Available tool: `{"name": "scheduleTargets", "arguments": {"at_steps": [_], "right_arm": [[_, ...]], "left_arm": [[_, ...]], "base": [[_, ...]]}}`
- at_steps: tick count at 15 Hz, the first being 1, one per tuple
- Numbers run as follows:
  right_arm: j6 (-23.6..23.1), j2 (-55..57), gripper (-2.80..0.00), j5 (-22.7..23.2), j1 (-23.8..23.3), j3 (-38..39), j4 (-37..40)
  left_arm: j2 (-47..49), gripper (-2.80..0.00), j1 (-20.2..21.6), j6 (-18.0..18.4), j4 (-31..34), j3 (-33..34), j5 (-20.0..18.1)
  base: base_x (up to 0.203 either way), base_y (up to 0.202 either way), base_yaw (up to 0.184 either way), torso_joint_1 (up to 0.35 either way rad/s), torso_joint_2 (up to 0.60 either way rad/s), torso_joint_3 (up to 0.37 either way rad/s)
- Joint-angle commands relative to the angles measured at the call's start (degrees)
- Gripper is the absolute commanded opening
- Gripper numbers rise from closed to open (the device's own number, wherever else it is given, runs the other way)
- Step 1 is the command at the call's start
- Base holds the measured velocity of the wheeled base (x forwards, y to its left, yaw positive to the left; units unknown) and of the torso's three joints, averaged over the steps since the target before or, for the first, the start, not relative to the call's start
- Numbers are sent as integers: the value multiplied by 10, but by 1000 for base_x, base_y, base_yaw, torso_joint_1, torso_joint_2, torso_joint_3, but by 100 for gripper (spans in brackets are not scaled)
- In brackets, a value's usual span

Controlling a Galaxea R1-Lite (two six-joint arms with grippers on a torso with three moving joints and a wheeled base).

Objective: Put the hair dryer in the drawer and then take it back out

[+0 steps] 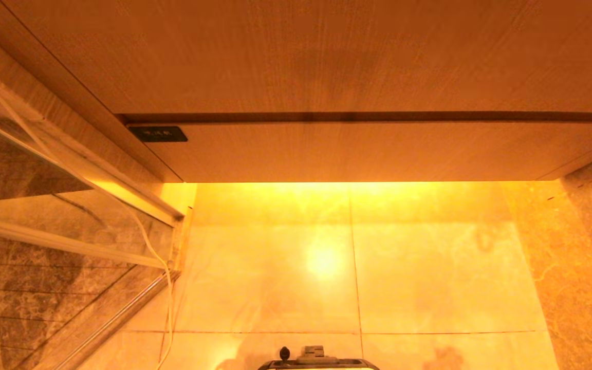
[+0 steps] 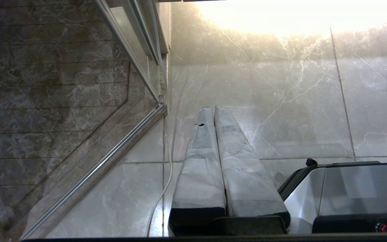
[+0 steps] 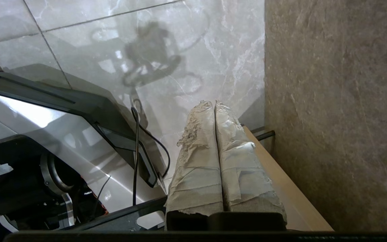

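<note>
- The drawer (image 1: 357,151) sits closed under the wood-grain countertop (image 1: 327,56), dark label (image 1: 158,134) at its left end.
- Right gripper (image 3: 214,105) hangs near the floor beside the robot base (image 3: 45,114), fingers pressed together, empty.
- Left gripper (image 2: 213,108) likewise pressed together, over marble floor tiles (image 2: 281,101).

A bathroom, most likely in a home or hotel: glossy marble-look floor tiles (image 1: 429,267) run under a floating wood-grain vanity cabinet (image 1: 327,56) lit from below by a warm strip. Its closed drawer (image 1: 357,151) carries a small dark label (image 1: 158,134). Beside it stands a framed glass shower screen (image 1: 29,216), with darker grooved stone flooring (image 2: 45,84) behind the glass
</note>
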Motion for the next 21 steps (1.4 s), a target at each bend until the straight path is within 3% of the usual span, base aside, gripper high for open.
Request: {"name": "scheduleTargets", "arguments": {"at_steps": [1,10,21], "right_arm": [[0,-17,-280,-1,2,14,7],[7,-23,-280,-5,20,9,21],[-14,-184,-280,10,38,83,-8]], "left_arm": [[0,-280,0,0,0,1,0],[0,-280,0,0,0,1,0],[0,-280,0,0,0,1,0]], "base": [[0,0,0,0,0,0],[0,0,0,0,0,0],[0,0,0,0,0,0]]}}
